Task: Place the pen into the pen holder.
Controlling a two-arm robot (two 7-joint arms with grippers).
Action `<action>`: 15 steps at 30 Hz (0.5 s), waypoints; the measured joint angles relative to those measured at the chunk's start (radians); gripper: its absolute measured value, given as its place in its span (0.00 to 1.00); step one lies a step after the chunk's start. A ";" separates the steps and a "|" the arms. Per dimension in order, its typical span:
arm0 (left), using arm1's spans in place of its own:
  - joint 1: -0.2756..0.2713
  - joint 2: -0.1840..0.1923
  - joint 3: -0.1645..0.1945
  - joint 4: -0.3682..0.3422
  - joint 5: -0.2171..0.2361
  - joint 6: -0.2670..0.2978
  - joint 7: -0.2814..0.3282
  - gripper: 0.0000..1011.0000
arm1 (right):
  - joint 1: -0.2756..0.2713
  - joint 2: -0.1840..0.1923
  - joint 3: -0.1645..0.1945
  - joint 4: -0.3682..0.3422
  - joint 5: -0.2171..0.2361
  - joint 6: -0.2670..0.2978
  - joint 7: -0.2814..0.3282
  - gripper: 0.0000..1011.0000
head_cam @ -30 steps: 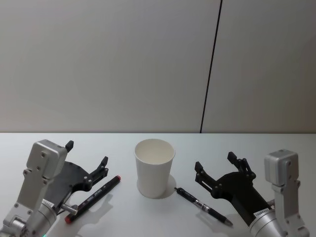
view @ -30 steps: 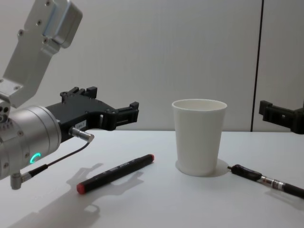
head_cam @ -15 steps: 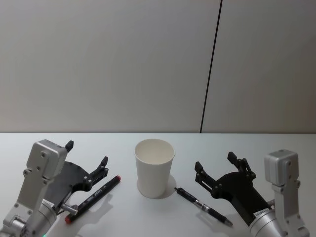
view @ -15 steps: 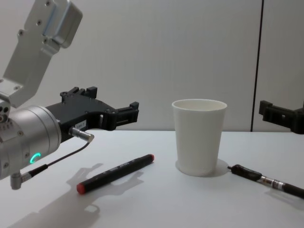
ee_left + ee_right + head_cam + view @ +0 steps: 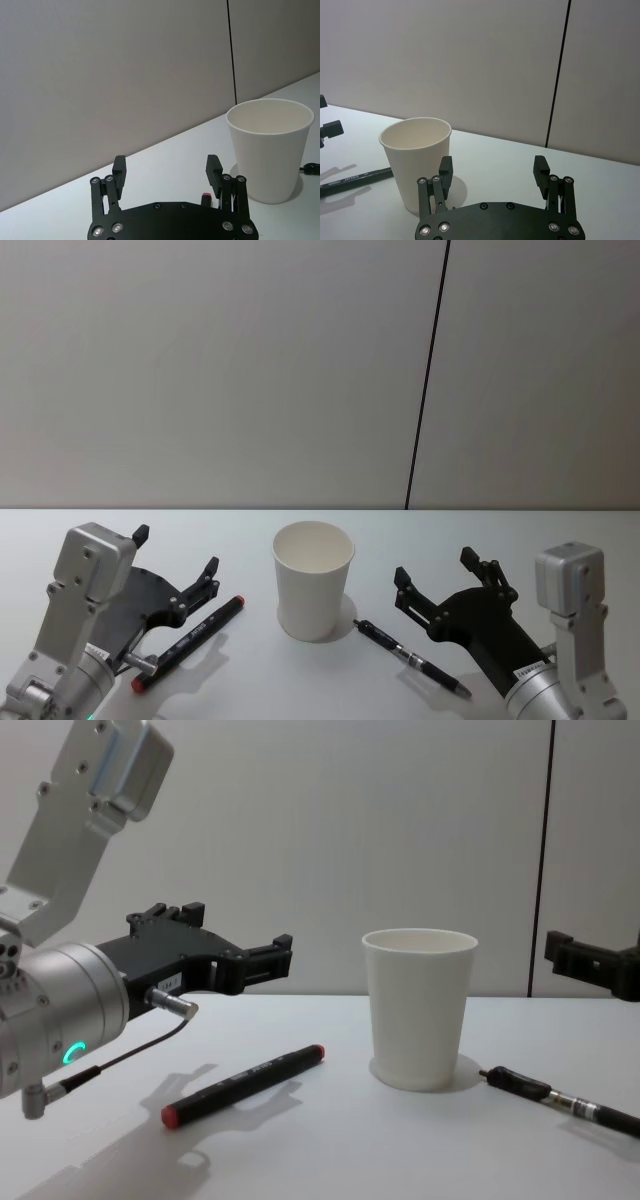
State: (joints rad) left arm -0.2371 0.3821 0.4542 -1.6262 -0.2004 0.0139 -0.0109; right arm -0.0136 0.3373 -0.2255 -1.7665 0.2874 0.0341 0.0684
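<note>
The pen holder, a plain white paper cup [image 5: 313,580] [image 5: 418,1008], stands upright mid-table. Left of it lies a black marker pen with red ends [image 5: 189,642] [image 5: 245,1084]. A slim black pen [image 5: 410,658] [image 5: 560,1101] lies to the cup's right, its near end close to the cup's base. My left gripper [image 5: 177,550] [image 5: 166,162] hovers open just above and left of the marker, holding nothing. On the other side my right gripper [image 5: 434,567] [image 5: 493,162] is open and empty beside the slim pen, facing the cup [image 5: 417,160].
The white table [image 5: 330,525] runs back to a pale wall with a dark vertical seam [image 5: 428,375]. Bare tabletop lies in front of the cup and between the two pens.
</note>
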 joint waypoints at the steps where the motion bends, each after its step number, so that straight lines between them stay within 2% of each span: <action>1: 0.000 0.000 0.000 0.000 0.000 0.000 0.000 0.99 | 0.003 0.002 0.001 0.003 0.000 0.001 0.006 0.99; 6: 0.000 0.000 0.000 0.000 0.000 0.000 0.000 0.99 | 0.010 0.013 0.003 0.009 0.002 0.005 0.027 0.99; 15: 0.000 0.000 0.000 0.000 0.000 0.000 0.000 0.99 | 0.031 0.071 0.016 0.023 0.019 0.039 0.113 0.99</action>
State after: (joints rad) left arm -0.2371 0.3821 0.4542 -1.6262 -0.2004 0.0139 -0.0109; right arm 0.0174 0.4083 -0.2091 -1.7438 0.3067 0.0732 0.1810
